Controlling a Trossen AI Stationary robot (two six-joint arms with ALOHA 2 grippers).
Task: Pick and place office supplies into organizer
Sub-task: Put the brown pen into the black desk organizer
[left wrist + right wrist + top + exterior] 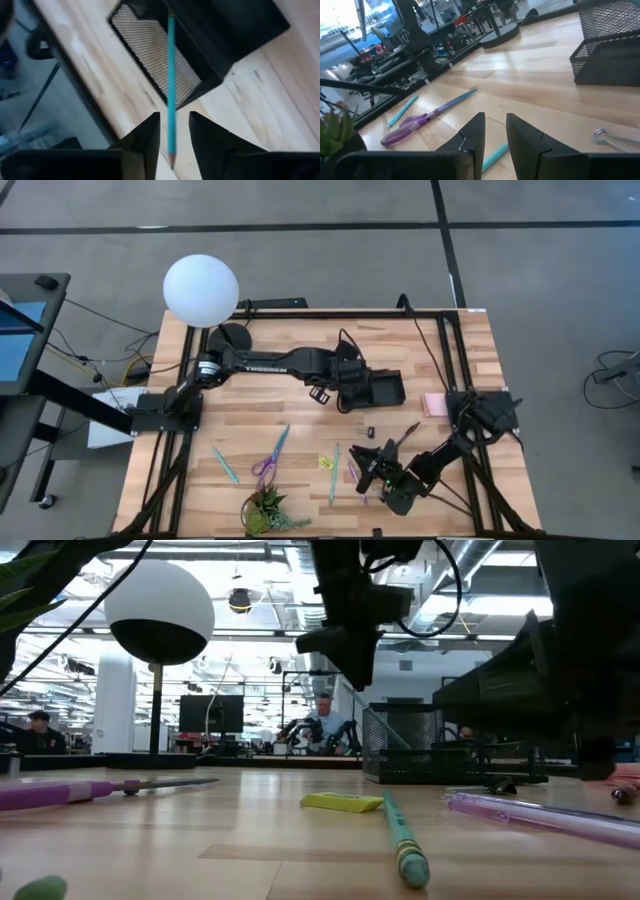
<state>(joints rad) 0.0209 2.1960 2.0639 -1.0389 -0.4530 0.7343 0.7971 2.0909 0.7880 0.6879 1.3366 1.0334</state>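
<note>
— Jaws?
— Left gripper [172, 131] has just let go of a teal pencil [170, 75] above the mesh organizer [165, 55]; I'm judging the drop is under way, over the tall compartment.
— Right?
— Right gripper [493, 131] is hovering near the purple pen, jaws narrowly apart, gripping nothing.

One camera looks straight down on the whole tabletop [300, 415]. Another sits at tabletop level, facing the room. Each wrist camera peers closely past its own fingers. All four share the black mesh organizer [383, 388].
</note>
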